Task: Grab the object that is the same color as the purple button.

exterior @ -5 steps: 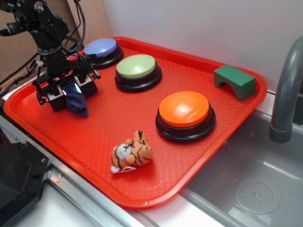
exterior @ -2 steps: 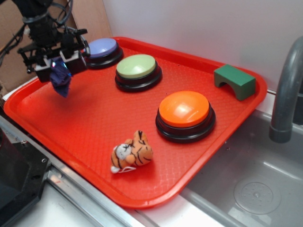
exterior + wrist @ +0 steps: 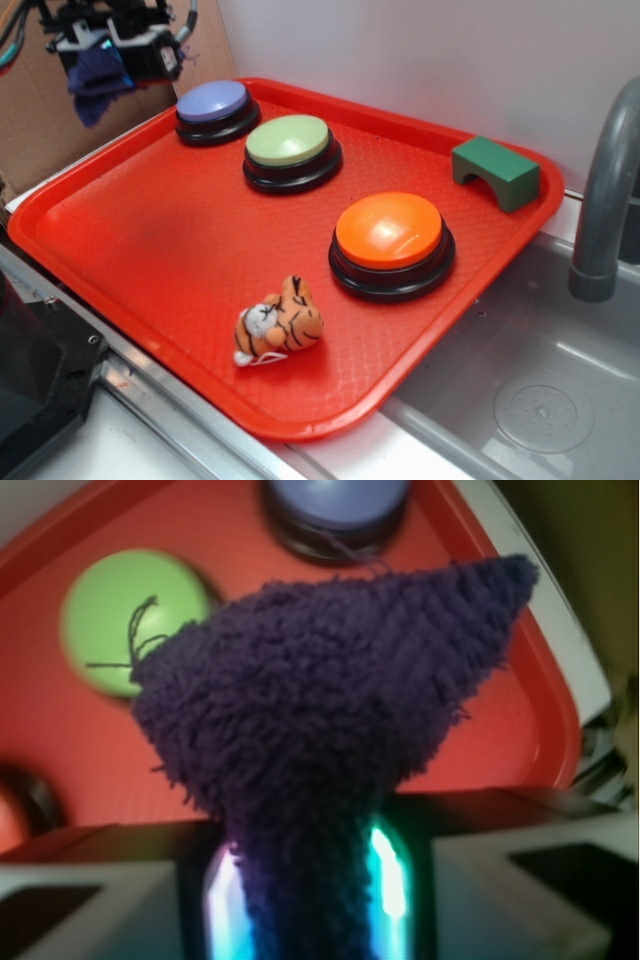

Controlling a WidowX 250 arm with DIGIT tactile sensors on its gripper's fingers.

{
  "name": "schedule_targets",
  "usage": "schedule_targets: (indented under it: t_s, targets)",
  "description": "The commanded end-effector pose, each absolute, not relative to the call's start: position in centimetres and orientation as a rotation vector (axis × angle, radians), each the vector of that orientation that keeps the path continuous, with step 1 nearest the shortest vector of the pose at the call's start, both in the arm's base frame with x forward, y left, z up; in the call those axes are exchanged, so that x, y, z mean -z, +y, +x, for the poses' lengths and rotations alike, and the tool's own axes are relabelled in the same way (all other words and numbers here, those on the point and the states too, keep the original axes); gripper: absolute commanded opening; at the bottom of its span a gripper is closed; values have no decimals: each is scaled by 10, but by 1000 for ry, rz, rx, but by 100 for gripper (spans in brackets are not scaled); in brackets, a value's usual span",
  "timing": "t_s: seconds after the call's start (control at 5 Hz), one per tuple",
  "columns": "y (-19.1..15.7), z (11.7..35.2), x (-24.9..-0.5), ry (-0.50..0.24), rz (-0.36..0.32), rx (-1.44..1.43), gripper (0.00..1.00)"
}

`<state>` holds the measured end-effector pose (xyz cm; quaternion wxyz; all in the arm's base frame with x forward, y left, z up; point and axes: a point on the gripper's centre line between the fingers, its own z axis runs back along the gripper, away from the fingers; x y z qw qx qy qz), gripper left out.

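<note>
Purple-blue and fuzzy, the knitted cloth [image 3: 96, 78] hangs from the end effector [image 3: 104, 52] at the upper left of the exterior view, lifted clear of the red tray [image 3: 150, 240] and seen against the brown cardboard backdrop [image 3: 40, 120] beyond the tray's far-left edge. The end effector is clamped on the cloth's upper end; its long axis runs roughly vertically, with the loose, wider end drooping downward. In the wrist view the cloth [image 3: 320, 760] fills most of the frame: a narrow neck is pinched between the two fingers [image 3: 395, 880], which glow with a bluish-green light, and the fabric flares away from them into a rough triangle whose sharpest corner points toward the upper right of that view. A loose thread curls off its left edge.

On the tray, the purple button [image 3: 213, 103] sits at the far-left corner, just beside the light green button [image 3: 290, 145], with the orange button [image 3: 390, 238] farther toward the near right. A small striped tiger plush [image 3: 277, 322] lies near the tray's front edge, and a dark green arch block [image 3: 495, 172] rests at the far-right corner. A grey faucet [image 3: 605, 200] rises over the metal sink [image 3: 520, 400] to the right of the tray.
</note>
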<state>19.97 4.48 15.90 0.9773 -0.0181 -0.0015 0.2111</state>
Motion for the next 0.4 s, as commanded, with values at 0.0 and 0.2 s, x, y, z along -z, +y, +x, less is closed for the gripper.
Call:
schedule_targets:
  t_s: [0.0,0.2]
  targets:
    - [21,189,-189,-16,-15,52,0]
    - [18,186,-179,-43,26,75,0]
